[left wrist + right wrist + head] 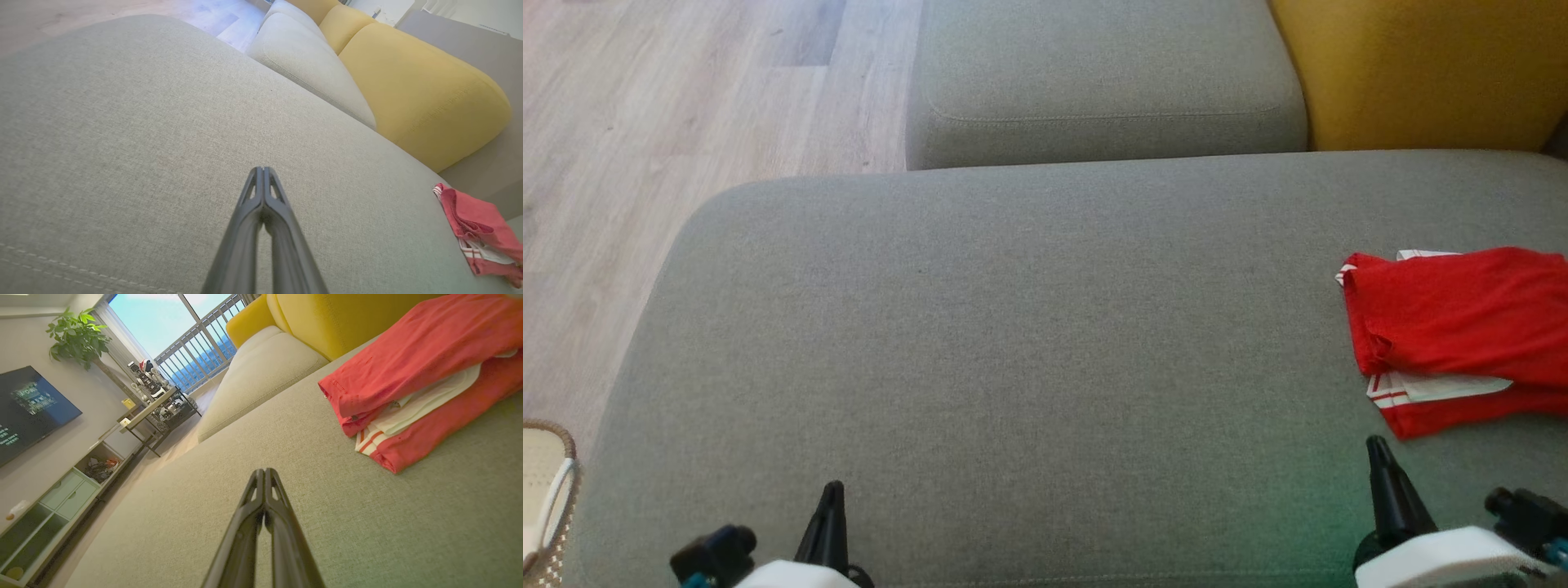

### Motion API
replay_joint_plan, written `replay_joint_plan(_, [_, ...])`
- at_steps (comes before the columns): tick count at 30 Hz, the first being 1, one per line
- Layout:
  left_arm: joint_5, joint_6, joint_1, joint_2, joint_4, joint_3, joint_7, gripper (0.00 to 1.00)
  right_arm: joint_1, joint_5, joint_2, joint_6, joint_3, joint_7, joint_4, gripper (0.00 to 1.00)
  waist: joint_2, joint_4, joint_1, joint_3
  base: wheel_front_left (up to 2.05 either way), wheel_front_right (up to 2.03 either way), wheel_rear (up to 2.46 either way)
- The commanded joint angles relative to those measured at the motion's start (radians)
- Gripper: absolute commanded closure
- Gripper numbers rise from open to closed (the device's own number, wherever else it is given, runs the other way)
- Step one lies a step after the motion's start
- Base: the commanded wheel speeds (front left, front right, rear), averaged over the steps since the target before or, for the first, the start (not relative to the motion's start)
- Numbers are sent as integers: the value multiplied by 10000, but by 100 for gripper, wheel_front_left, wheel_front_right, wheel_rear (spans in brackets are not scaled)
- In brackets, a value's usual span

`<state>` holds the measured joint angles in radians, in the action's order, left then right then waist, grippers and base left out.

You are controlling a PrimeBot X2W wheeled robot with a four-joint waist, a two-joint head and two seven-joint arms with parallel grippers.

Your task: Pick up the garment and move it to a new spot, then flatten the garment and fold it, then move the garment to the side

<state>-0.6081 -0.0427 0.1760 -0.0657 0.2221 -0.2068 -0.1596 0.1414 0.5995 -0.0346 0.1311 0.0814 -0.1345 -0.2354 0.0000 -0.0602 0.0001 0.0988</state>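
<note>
The garment [1462, 322], red with white striped trim, lay folded in a loose stack at the right of the grey seat [1013, 327]. The left gripper [833, 492] and right gripper [1377, 447] were at the near edge, fingers pressed together, empty.

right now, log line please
red folded garment: on grey fabric cushion, robot's right | left end effector: shut | right end effector: shut

Head view: high, facing down on grey cushion [1013, 343]; garment [1462, 318] at 3 o'clock. Left wrist view: low over cushion, garment far at 4 o'clock. Right wrist view: lowest, close in, with garment at 1 o'clock. Shared by all three views: cushion, garment, yellow backrest [1421, 73].
</note>
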Motion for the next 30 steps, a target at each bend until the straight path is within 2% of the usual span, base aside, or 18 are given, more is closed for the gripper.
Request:
replay_joint_plan(1, [-343,99,-615,-132,-271,277,47,100,-632,358,-61,-1,-16,64,279,100,0,14,-1,-22,0,0,0])
replay_joint_plan(30, [-3758,651,-1347,-169,-118,1078,801,100,-1260,3641,-93,-2,99,878,154,100,0,212,-1,-359,0,0,0])
